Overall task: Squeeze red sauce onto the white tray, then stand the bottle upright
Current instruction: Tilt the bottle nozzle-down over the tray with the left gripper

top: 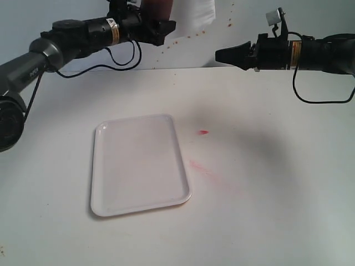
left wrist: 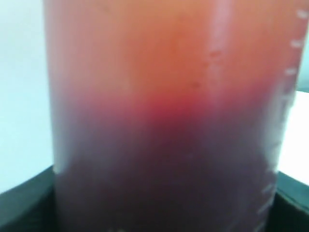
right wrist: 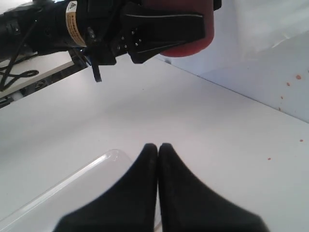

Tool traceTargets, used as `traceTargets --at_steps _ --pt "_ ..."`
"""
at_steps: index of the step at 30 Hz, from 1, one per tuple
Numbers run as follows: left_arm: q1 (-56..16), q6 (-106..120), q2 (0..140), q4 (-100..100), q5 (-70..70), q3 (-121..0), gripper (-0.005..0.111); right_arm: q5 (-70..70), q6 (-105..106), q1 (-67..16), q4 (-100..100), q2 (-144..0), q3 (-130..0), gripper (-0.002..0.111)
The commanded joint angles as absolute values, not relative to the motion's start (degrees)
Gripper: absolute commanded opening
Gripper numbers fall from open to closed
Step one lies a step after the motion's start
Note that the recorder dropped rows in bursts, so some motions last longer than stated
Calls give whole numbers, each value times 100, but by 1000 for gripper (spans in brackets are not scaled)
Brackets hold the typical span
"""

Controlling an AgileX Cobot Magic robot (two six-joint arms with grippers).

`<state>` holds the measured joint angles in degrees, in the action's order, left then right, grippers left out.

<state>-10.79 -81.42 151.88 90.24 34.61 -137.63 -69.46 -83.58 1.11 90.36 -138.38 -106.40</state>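
Note:
The bottle [top: 158,6] is high at the back left, gripped by my left gripper [top: 160,23]; its top and nozzle are cut off by the frame. It fills the left wrist view as a translucent red bottle [left wrist: 164,111], darker low down, with black fingers [left wrist: 21,208] at both sides. The right wrist view shows the bottle's [right wrist: 186,46] rounded base clear of the table. The white tray [top: 138,163] lies flat at centre left, its surface bare. A small blob of red sauce [top: 203,132] lies on the table to its right. My right gripper [top: 219,55] hovers shut and empty at the back right.
A faded pink smear [top: 201,167] marks the table beside the tray's right rim. Reddish specks [top: 188,34] dot the back wall. In the right wrist view the shut right gripper [right wrist: 158,146] points over the tray's corner [right wrist: 104,162].

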Motion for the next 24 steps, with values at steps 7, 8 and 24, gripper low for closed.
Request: traceTargets --at_steps 7,8,24 --pt "-1347 -1841 14569 3740 2052 -12028 0 -6996 -8314 129 8979 -13780 -10679 0" --pt "-1394 -1256 14451 3417 2052 -11794 0 -6996 -8314 129 8979 -13780 -10679 0" --pt "-1399 1258 11333 3031 1281 -7206 0 -6996 -8314 129 8979 -13780 -10679 0"
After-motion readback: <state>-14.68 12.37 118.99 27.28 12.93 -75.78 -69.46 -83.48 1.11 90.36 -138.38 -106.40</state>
